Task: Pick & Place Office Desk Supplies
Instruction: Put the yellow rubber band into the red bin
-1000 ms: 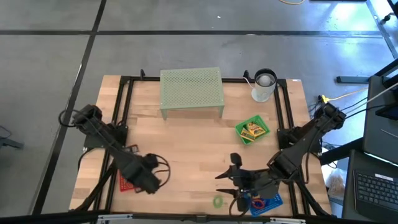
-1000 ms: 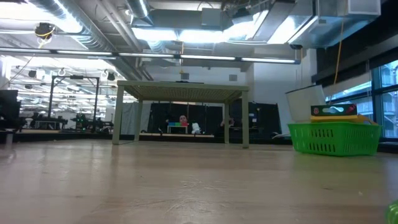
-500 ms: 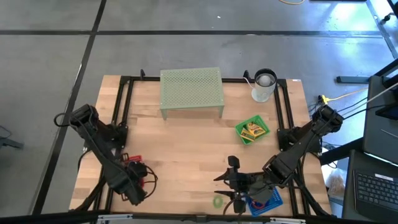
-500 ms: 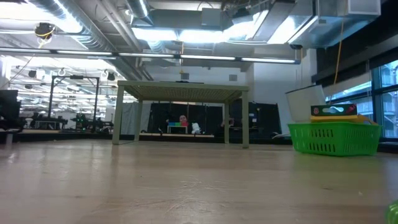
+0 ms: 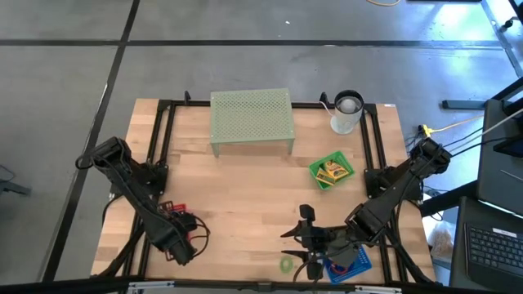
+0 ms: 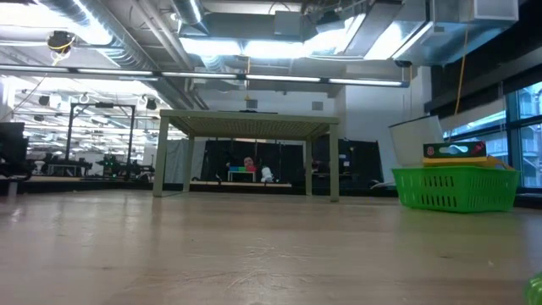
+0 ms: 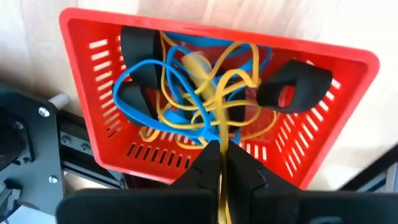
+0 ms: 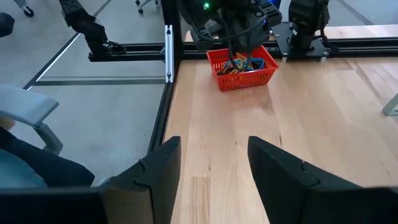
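1. Since a second ago, my left arm has come down a little over the near-left corner; the right arm has barely shifted.
2. My left claw (image 7: 219,163) hangs over the red tray (image 7: 93,99) at the desk's near-left edge. Its fingers are closed tight on a yellow rubber band (image 7: 219,102), one of a tangle of yellow and blue bands (image 7: 144,78) lying with black clips (image 7: 297,84) inside the tray.
3. My right claw (image 8: 212,163) stands part open with nothing in it, near the desk's near-right edge, just beside the green ring (image 5: 286,265) and the blue tray (image 5: 358,266).
4. Step in hand, as I judge it: handling the pinched band. Let it drop into the tray without pulling up, since the loops interlock and neighbours may drag out or tip the tray.
5. Keep the right claw parked until the left clears.
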You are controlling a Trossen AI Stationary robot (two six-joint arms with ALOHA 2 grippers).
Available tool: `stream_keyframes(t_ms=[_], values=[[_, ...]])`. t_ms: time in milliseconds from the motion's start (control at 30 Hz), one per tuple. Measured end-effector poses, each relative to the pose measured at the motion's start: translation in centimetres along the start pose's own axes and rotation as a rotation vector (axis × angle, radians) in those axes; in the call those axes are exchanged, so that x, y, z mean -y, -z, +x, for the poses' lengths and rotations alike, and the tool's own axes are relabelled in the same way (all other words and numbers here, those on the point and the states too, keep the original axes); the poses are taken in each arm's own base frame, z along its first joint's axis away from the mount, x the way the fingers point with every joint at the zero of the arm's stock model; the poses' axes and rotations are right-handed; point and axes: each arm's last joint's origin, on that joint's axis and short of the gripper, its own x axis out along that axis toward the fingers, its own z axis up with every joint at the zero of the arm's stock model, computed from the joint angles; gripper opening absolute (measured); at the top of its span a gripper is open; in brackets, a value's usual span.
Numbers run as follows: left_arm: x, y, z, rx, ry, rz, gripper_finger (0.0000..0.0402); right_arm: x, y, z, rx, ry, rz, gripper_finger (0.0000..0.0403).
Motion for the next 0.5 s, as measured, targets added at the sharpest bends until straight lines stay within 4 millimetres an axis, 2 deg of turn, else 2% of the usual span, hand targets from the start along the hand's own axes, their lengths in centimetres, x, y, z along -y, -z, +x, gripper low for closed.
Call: stream_keyframes(t_ms=[300,433,500], values=[[-0.09,-0.31,0.09,0.098,-0.031,0.009,0.0004,-0.01,0.0,-0.01,-0.002,-0.004,0.0,0.0187],[0.33,-0.13,0.11,0.048,0.02,0.208,0.0003,0.0,0.0,-0.01,-0.001,-0.003,0.0,0.0187],[0.51,0.12,0.15,0.065,0.02,0.247,0.0004,0.0,0.0,-0.01,-0.001,-0.003,0.0,0.0187]])
